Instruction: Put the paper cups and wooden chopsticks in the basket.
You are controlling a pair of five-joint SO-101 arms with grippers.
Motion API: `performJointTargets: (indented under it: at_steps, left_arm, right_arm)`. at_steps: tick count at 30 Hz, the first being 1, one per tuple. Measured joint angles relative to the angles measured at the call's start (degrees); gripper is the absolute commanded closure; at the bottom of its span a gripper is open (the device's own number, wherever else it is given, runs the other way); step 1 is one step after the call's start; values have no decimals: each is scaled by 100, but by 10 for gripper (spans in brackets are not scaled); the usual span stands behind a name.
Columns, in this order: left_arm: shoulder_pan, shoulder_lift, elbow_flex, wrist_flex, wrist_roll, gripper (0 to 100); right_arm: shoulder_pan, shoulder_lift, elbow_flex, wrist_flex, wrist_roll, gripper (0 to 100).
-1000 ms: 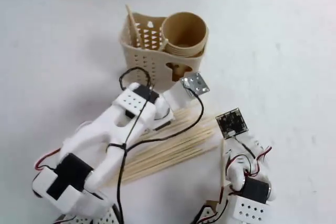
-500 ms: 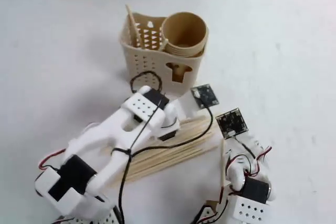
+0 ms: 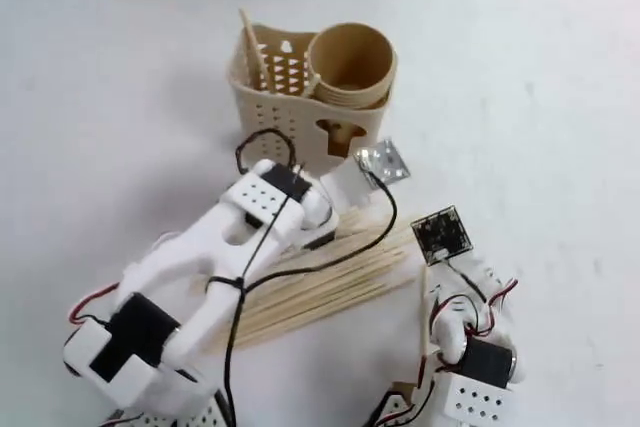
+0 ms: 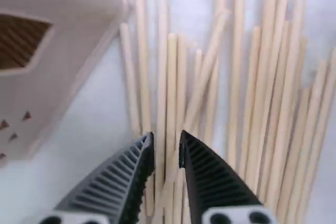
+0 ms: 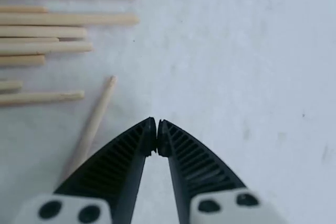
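Closest to me, the right gripper (image 5: 157, 129) hangs low over bare table (image 3: 540, 97) with its tips pressed together and nothing between them. One loose chopstick (image 5: 92, 124) lies just beside it, slanted, apart from the main pile.

A little farther out, the wooden chopsticks (image 3: 330, 282) lie spread in a loose fan across the table between the two arms. The left arm leans over that pile. Its left gripper (image 4: 166, 136) is down among the sticks near the end of the pile closest to the basket. The jaws are drawn in to a narrow gap and pinch what I make out as one or two sticks running between them. I can't tell from here whether those sticks are lifted clear of the table.

Beyond the pile stands the basket (image 3: 270, 112), upright, its perforated wall just past the left gripper's reach. The paper cups (image 3: 350, 62) sit stacked inside its right part, mouth up. A single chopstick (image 3: 252, 47) stands tilted in the left part, its top poking above the rim.
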Motion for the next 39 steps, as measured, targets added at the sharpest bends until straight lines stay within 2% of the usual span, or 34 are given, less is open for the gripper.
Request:
performJointTargets:
  at_steps: [5, 10, 15, 27, 34, 39]
  left_arm:
    - [-123, 211, -88, -554, -105, 894]
    - [-246, 1037, -677, -563, -237, 893]
    - [-246, 1873, -1310, -202, -325, 857]
    - [-202, 2822, -2743, 1213, -325, 979]
    - [-123, 2822, -2875, 1591, -316, 978]
    - [185, 2189, -2857, 2040, -193, 978]
  right_arm:
    - [0, 0, 0, 0, 0, 981]
    - [0, 0, 0, 0, 0, 981]
    - [0, 0, 0, 0, 0, 981]
    - [0, 0, 0, 0, 0, 981]
    - [0, 0, 0, 0, 0, 981]
    - [0, 0, 0, 0, 0, 981]
